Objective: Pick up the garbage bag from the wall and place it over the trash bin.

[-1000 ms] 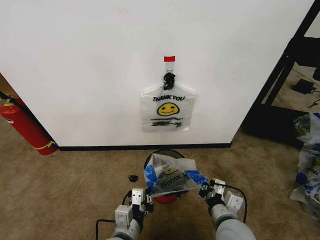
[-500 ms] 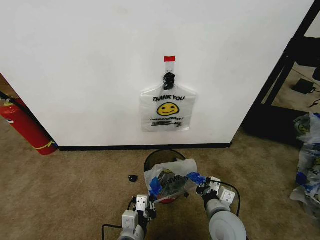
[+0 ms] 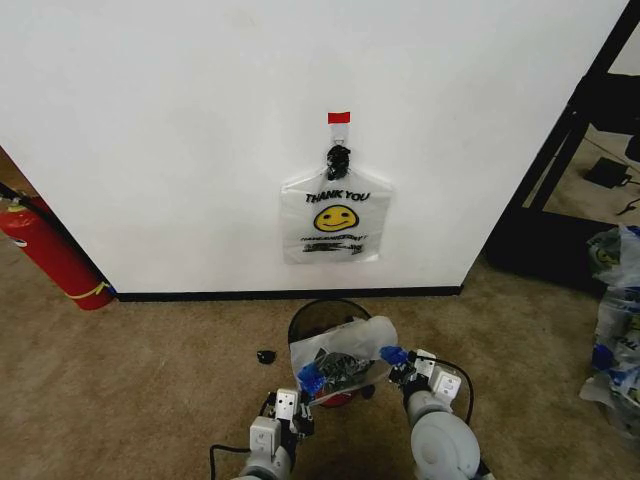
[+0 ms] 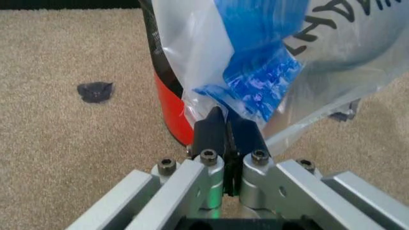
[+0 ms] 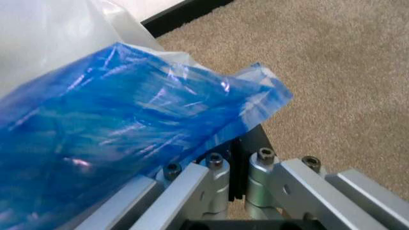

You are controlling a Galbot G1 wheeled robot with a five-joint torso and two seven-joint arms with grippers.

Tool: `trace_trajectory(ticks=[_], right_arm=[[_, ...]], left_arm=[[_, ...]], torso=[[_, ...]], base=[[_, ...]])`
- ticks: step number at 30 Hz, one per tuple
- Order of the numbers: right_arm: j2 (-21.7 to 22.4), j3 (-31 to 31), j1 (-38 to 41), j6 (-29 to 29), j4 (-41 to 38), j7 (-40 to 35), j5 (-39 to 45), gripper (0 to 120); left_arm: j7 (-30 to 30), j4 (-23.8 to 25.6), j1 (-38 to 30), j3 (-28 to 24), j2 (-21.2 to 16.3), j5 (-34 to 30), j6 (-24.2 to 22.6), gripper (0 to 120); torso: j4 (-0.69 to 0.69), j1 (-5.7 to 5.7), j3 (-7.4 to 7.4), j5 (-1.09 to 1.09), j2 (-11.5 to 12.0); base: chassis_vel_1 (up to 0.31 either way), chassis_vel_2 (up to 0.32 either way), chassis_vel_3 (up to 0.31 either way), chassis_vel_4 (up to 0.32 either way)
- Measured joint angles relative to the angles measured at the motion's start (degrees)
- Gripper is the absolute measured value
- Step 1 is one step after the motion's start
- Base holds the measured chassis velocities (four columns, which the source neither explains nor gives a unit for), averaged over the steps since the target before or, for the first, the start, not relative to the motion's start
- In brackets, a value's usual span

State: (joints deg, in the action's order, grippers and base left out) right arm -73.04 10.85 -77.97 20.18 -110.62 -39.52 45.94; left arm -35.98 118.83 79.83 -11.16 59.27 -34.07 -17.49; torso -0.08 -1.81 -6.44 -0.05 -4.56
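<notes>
- A red fire extinguisher (image 3: 48, 255) leans against the wall (image 3: 200, 130) at far left, well clear of the work on the carpet (image 3: 130, 380).
- The left pincer (image 3: 297, 390), low in the head view, is pressed together on a blue-printed handle of the garbage bag (image 3: 340, 362); the left wrist view shows its dark fingers (image 4: 211, 132) meeting on the crumpled plastic, the bin's red band just behind.
- Centre: the bag hangs stretched between both arms above the trash bin (image 3: 312, 318), its mouth sagging over the rim nearest the robot. Compared with a second ago, both arms have lowered and moved closer together and the bag has sunk and bunched tighter over the bin. Judged from that, the placing is under way, though the far rim is not yet covered.
- On the wall above, an identical smiley bag (image 3: 335, 222) hangs flat from the black hook (image 3: 338, 158) beneath a red tape strip (image 3: 339, 117), unchanged.
- The right pincer (image 3: 400, 365) pinches the other blue handle, jaws closed around it in the right wrist view.
</notes>
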Motion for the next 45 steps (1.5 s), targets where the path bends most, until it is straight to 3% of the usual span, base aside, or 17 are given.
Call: trace_trajectory(ticks=[15, 27, 33, 37, 38, 39, 41, 45], right_arm=[[-1.13, -0.14, 3.64, -1.13, 5.18, 2.02, 0.24, 0], [-0.57, 0.06, 2.41, -1.5, 3.86, 3.25, 0.16, 0], [0.56, 0.3, -0.05, -1.59, 0.48, 3.97, -0.16, 16], [1.54, 0.46, -2.51, -2.14, -2.34, 5.18, -2.07, 34], [1.59, 0.47, -2.62, -2.17, -2.44, 5.23, -2.19, 34], [2.07, 0.65, -3.51, -2.49, -3.34, 5.66, -3.03, 43], [2.25, 0.76, -3.85, -2.6, -3.69, 5.79, -3.23, 45], [3.59, 1.44, -6.31, -3.86, -6.35, 7.23, -4.58, 63]], left_arm=[[0.34, -3.46, -3.01, -1.22, 0.66, -0.35, 0.85, 0], [1.12, -2.37, -2.06, -1.88, 0.16, -0.11, 1.0, 1], [1.3, -0.03, -0.29, -1.27, -0.97, 1.73, 0.72, 23], [1.34, 2.3, 1.65, -0.04, -1.59, 3.88, 0.7, 40], [1.33, 2.43, 1.78, 0.04, -1.63, 3.95, 0.7, 41], [1.34, 3.5, 2.69, 0.7, -1.95, 4.42, 0.68, 48], [1.34, 3.99, 3.12, 1.01, -2.13, 4.58, 0.65, 50], [1.39, 7.19, 6.2, 2.85, -3.36, 5.45, 0.38, 70]], torso=[[0.0, 0.0, 0.0, 0.0, 0.0], [0.0, 0.0, 0.0, 0.0, 0.0], [0.0, 0.0, 0.0, 0.01, 0.0], [0.0, 0.0, 0.0, 0.0, 0.0], [0.0, 0.0, 0.0, 0.0, 0.0], [0.0, 0.0, 0.0, 0.0, 0.0], [0.0, 0.0, 0.01, 0.0, 0.0], [0.0, 0.0, 0.01, 0.0, 0.0]], base=[[0.0, 0.0, 0.0, 0.0], [0.0, 0.0, 0.0, 0.0], [0.0, 0.0, 0.0, 0.0], [0.0, 0.0, 0.0, 0.0], [0.0, 0.0, 0.0, 0.0], [0.0, 0.0, 0.0, 0.0], [0.0, 0.0, 0.0, 0.0], [0.0, 0.0, 0.0, 0.0]])
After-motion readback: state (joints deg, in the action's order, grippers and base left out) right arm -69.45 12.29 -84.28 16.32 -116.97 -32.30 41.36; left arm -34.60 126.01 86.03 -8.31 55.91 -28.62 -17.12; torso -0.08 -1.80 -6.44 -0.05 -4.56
